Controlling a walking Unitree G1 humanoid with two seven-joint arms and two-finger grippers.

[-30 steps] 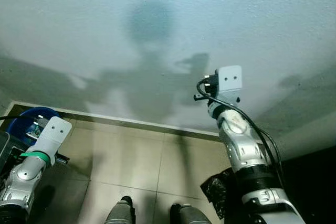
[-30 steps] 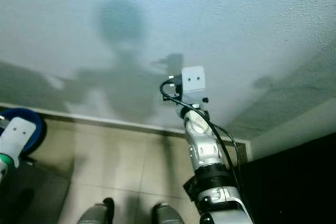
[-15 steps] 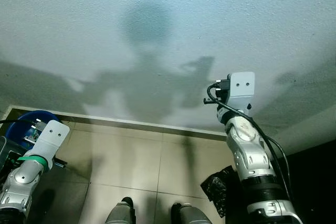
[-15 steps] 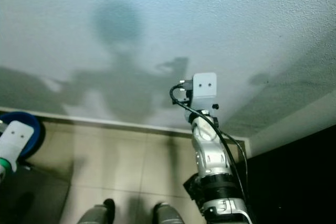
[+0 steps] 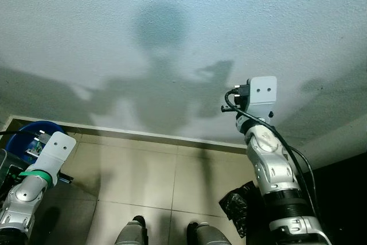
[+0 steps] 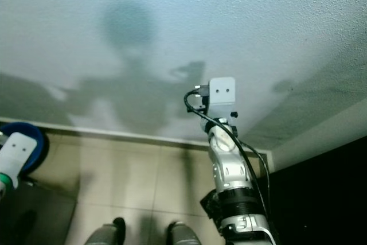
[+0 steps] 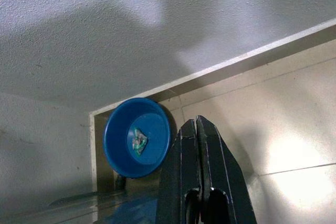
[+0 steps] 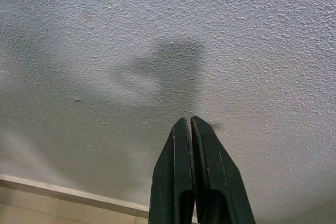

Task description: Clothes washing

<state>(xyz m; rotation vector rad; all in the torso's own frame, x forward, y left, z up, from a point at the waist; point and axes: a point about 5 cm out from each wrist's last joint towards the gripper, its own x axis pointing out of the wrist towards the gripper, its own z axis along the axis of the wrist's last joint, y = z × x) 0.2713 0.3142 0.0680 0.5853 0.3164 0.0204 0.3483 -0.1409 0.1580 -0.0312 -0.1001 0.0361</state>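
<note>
I face a white textured wall (image 5: 172,38) above a beige tiled floor (image 5: 149,176). My right arm (image 5: 261,98) is raised before the wall; in its wrist view the right gripper (image 8: 187,123) is shut with nothing in it, pointing at the wall. My left arm (image 5: 53,152) is low at the left. Its left gripper (image 7: 197,123) is also shut and holds nothing, pointing toward a blue basin (image 7: 137,144) in the floor corner. A small greenish item (image 7: 139,141) lies in the basin. The basin's rim (image 5: 30,128) shows behind my left arm.
A crumpled black bag (image 5: 236,206) lies on the tiles beside my right arm. A dark area (image 5: 344,199) lies at the far right past the wall's corner. A pale skirting strip (image 5: 143,133) runs along the wall's foot. My feet (image 5: 133,232) stand at the lower edge.
My right arm has swung a little to the right and slightly down along the wall. The left arm has hardly moved. Both grippers stay shut.
</note>
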